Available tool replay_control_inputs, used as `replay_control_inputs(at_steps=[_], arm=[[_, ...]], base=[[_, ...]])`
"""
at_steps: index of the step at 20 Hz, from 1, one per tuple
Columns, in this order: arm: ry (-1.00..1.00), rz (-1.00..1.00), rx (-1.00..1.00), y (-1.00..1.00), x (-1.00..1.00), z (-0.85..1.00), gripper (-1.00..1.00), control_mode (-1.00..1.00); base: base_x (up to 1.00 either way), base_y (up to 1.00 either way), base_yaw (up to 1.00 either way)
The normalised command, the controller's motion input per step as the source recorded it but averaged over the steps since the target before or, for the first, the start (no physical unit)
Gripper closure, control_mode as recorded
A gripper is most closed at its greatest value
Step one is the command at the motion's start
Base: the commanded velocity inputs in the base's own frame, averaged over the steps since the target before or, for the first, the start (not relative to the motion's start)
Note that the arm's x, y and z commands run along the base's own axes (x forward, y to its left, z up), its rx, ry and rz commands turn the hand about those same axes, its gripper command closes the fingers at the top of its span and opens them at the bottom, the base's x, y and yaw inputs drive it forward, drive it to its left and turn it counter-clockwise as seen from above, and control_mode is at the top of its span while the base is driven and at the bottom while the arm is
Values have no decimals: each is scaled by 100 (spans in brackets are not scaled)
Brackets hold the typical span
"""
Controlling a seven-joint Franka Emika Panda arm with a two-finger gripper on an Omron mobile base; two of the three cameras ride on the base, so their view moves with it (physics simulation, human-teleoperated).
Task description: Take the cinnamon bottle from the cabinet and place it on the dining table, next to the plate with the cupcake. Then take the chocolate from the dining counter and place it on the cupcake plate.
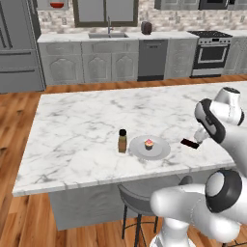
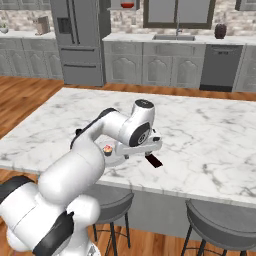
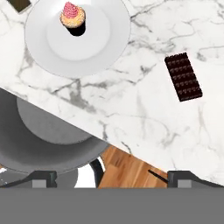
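The claw [image 3: 111, 178] hangs spread wide and empty above the counter [image 1: 77, 120] edge, with the chocolate [image 3: 183, 76] lying flat just beside the plate [image 3: 100, 39] holding the cupcake [image 3: 73, 18]. The bottle [image 1: 122, 141] already stands beside that plate. To pick up the bar cleanly, centre over it, turn to span its narrow width, then descend straight.

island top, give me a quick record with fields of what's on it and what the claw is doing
surface: dining table, white marble
plate: near the front edge, holds the cupcake
cinnamon bottle: upright beside the plate, apart from it
chocolate: flat on the marble, off the plate, on the far side from the bottle
claw: open, empty, above the table's front edge
stool: under the edge
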Motion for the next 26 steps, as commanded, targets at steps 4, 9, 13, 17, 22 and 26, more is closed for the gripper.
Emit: replay_control_inputs(at_steps=[4, 9, 13, 17, 22, 26], arm=[[0, 0, -9, -21, 59, -15, -100, -100], [0, 0, -9, -13, 56, -22, -100, -100], [0, 0, -2, -12, 51, -26, -100, -100], [0, 0, 0, -8, 47, -31, -100, -100], [0, 0, -9, -6, 30, -36, -100, -100], [-1, 0, -9, -3, 26, -34, -100, -100]], base=[[0, 0, 0], [0, 0, 0], [0, 0, 0], [0, 0, 0], [0, 0, 0], [0, 0, 0]])
